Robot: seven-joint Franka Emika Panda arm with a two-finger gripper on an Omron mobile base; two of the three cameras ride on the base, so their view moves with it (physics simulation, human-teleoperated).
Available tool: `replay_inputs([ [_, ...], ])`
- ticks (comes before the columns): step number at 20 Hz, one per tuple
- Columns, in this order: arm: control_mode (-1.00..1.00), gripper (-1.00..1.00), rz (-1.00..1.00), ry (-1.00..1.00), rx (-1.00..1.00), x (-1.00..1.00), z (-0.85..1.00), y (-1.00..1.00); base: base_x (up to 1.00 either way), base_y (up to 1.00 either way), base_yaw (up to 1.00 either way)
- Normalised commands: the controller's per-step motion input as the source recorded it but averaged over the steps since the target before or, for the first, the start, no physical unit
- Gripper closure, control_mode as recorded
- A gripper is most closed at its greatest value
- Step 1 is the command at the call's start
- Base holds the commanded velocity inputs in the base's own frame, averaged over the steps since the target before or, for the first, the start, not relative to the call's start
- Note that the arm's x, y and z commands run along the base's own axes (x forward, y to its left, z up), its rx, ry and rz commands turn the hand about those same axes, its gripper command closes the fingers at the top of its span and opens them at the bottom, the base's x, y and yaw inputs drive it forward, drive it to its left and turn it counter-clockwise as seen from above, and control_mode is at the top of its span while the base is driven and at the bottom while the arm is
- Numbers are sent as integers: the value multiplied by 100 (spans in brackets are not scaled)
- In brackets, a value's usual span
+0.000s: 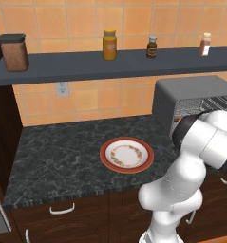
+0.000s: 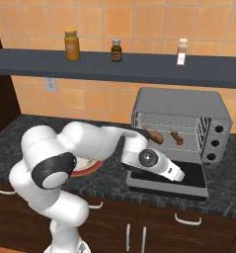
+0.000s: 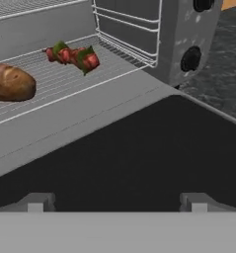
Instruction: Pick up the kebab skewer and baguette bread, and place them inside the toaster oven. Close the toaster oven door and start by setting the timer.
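My jaws, spread wide and empty, hover just above the dropped door; its long edge runs crosswise ahead, bread and skewer racked beyond.

The toaster oven stands on the counter at the right, against the far wall. Its toaster oven door lies folded down flat toward the near side, resting over the counter. Inside, on the wire rack, the baguette bread lies to the left and the kebab skewer to the right, apart from each other. The plate sits on the counter left of the toaster oven. Above, a shelf runs along the wall, carrying a canister at far left, then a jar, a small bottle and a shaker toward the right. Drawers with handles sit below the counter's near edge.
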Motion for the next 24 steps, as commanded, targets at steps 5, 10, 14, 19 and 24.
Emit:
replay_inputs([
  [5,-100,-100,5,27,0,-99,66,-14,0,0,0],
  [10,-100,-100,20,38,0,-56,73,-3,0,0,0],
  [14,-100,-100,26,36,1,-49,87,-22,0,0,0],
  [19,-100,-100,21,23,9,-41,56,-14,0,0,0],
  [24,-100,-100,4,-10,19,-11,-22,-5,0,0,0],
])
